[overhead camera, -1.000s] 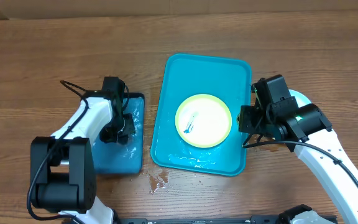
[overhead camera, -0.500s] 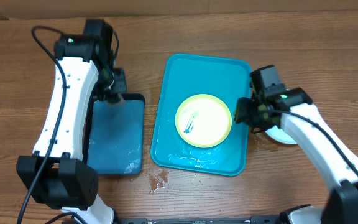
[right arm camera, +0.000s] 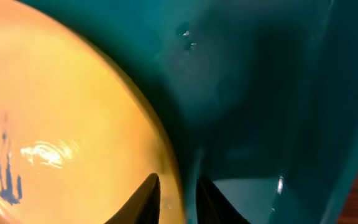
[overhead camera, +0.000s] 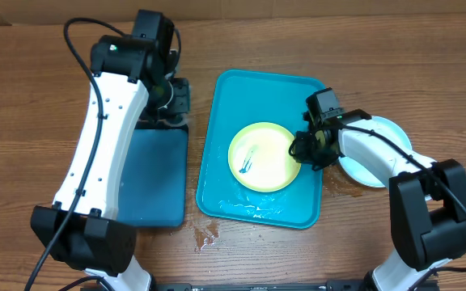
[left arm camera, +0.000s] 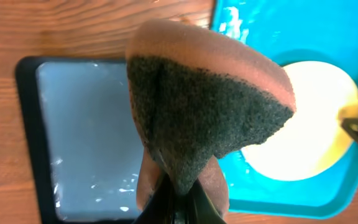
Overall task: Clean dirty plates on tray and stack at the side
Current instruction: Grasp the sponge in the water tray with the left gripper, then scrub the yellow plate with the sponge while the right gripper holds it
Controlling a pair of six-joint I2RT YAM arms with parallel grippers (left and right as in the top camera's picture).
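My left gripper (left arm camera: 178, 198), clamped on the sponge (left arm camera: 210, 118), has risen off the small blue tray (overhead camera: 154, 182). My right gripper (right arm camera: 176, 190) now straddles the rim of the yellow-green plate (overhead camera: 264, 156) in the teal tray (overhead camera: 245, 93); I cannot tell whether it is pinching yet. Scrubbing looks next.

Glossy, smooth plastic of the teal tray (overhead camera: 257, 89) and yellow-green plate (overhead camera: 269, 149); rough dark scouring face on foam sponge (left arm camera: 210, 124); matt grained wooden table (overhead camera: 23, 97).
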